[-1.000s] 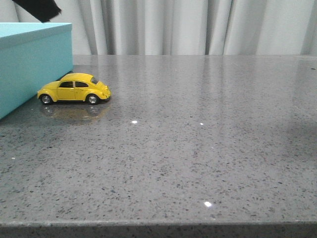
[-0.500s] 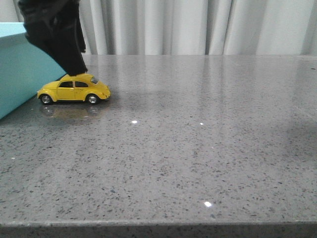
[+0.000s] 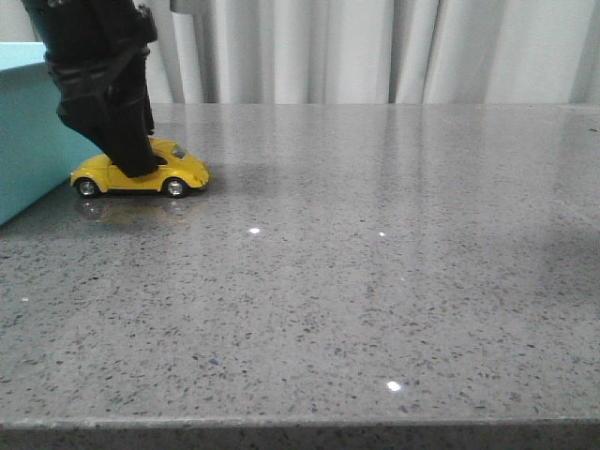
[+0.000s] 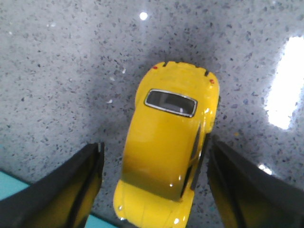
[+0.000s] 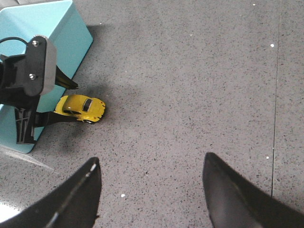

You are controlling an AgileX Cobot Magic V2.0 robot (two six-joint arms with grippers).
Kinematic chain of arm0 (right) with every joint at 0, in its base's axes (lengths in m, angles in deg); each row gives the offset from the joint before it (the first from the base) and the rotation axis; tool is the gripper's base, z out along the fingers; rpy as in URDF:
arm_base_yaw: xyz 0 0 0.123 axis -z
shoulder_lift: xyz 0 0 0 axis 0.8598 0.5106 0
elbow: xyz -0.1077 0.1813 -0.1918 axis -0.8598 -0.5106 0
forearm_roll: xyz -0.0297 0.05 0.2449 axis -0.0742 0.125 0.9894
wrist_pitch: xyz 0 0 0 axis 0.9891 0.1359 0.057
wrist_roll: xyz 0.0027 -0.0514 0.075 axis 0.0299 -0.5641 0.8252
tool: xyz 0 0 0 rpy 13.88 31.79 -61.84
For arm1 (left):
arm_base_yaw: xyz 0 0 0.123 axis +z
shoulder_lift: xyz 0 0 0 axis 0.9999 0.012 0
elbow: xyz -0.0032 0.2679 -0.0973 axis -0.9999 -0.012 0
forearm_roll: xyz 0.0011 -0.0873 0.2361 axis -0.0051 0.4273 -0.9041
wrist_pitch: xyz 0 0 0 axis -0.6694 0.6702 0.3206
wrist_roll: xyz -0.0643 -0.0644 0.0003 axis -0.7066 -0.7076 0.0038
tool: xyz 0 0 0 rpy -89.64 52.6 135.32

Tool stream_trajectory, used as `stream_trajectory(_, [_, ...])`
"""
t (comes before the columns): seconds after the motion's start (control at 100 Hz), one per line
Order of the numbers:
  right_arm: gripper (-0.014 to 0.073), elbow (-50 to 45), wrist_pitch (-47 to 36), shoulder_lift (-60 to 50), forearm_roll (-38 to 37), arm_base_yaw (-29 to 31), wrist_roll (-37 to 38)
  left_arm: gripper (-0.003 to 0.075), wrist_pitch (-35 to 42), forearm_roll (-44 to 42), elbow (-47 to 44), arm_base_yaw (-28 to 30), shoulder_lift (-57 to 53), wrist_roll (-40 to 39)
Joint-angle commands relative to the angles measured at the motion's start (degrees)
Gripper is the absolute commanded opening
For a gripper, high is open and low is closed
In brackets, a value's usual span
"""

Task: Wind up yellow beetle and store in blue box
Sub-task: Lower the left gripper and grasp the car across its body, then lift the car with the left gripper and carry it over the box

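Note:
The yellow beetle (image 3: 178,169) stands on its wheels on the grey table, right beside the blue box (image 3: 33,159) at the far left. My left gripper (image 3: 136,167) has come down over the car's middle. In the left wrist view the beetle (image 4: 164,142) lies between the two open fingers (image 4: 71,185), with a gap on each side. The right wrist view shows the beetle (image 5: 80,108), the blue box (image 5: 45,28) and the left arm from above. My right gripper (image 5: 149,164) is open and empty, high over the table.
The grey speckled table (image 3: 375,262) stretches to the right and to the front edge. A pale curtain (image 3: 375,47) hangs behind it. The box wall stands close behind the car.
My left gripper has come down from the top left onto the beetle and now straddles it. The car and box have not moved.

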Motion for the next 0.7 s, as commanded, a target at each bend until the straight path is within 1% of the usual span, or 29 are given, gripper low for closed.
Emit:
stream_trajectory(0.0, [0.0465,1.43,-4.14,-0.83,0.03,-0.14,-0.72,0.0459,1.73,0.64,1.87,0.13,-1.70,0.07])
stream_trajectory(0.13, [0.0465,1.43,-4.27,-0.83,0.03,-0.14,-0.72,0.0457,2.00,0.64,1.87,0.13,-1.48,0.07])
stream_trajectory(0.18, [0.0465,1.43,-4.31,-0.83,0.03,-0.14,-0.72,0.0444,2.00,0.54,1.87,0.13,-1.48,0.07])
stream_trajectory(0.3, [0.0465,1.43,-4.32,-0.83,0.03,-0.14,-0.72,0.0363,2.00,0.53,1.87,0.13,-1.48,0.07])
stream_trajectory(0.49, [0.0465,1.43,-4.42,-0.83,0.03,-0.14,-0.72,0.0202,2.00,0.65,1.87,0.13,-1.48,0.07])
stream_trajectory(0.61, [0.0465,1.43,-4.54,-0.83,0.03,-0.14,-0.72,0.0133,2.00,0.65,1.87,0.13,-1.59,0.07])
stream_trajectory(0.69, [0.0465,1.43,-4.54,-0.83,0.03,-0.14,-0.72,0.0115,1.57,0.92,2.61,0.02,-2.16,-0.16])
